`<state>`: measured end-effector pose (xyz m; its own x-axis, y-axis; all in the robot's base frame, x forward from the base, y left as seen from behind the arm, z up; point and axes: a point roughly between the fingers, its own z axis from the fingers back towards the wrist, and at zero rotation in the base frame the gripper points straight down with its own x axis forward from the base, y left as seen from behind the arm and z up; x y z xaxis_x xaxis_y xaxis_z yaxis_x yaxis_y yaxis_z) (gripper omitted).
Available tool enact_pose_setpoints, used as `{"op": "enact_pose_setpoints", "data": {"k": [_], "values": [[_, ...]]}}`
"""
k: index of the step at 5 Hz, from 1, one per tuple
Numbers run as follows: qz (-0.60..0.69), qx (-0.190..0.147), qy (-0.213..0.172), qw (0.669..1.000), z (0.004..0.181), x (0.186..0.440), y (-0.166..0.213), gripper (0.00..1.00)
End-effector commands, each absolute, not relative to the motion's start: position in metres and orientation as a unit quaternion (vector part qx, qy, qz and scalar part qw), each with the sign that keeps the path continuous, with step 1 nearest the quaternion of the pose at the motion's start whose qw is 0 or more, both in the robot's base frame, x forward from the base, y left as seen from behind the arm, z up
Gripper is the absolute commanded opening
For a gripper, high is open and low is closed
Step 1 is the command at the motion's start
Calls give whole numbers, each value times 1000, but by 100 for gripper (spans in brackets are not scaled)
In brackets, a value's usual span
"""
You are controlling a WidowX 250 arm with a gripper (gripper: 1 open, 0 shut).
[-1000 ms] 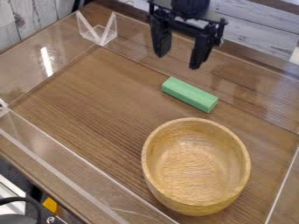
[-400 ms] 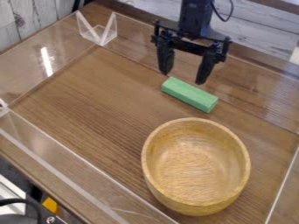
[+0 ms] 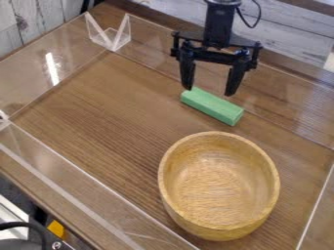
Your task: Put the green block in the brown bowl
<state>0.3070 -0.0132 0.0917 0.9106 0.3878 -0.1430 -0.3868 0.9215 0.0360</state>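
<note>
Wide-open jaws [image 3: 210, 86] just above a green block [image 3: 212, 106], brown wooden bowl [image 3: 218, 186] nearby on the wood-grain worktop [image 3: 92, 112]

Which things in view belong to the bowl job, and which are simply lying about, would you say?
For the job:
- green block
- brown bowl
- robot's open jaws

Lying about:
- clear V-shaped object
</note>
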Motion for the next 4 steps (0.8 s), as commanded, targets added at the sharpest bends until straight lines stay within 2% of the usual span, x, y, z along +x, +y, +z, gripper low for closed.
{"op": "enact_pose_setpoints", "data": {"k": [1,4], "values": [[296,-14,35,954,106,322,-12,100],[532,-34,27,845,93,334,-4,100]]}}
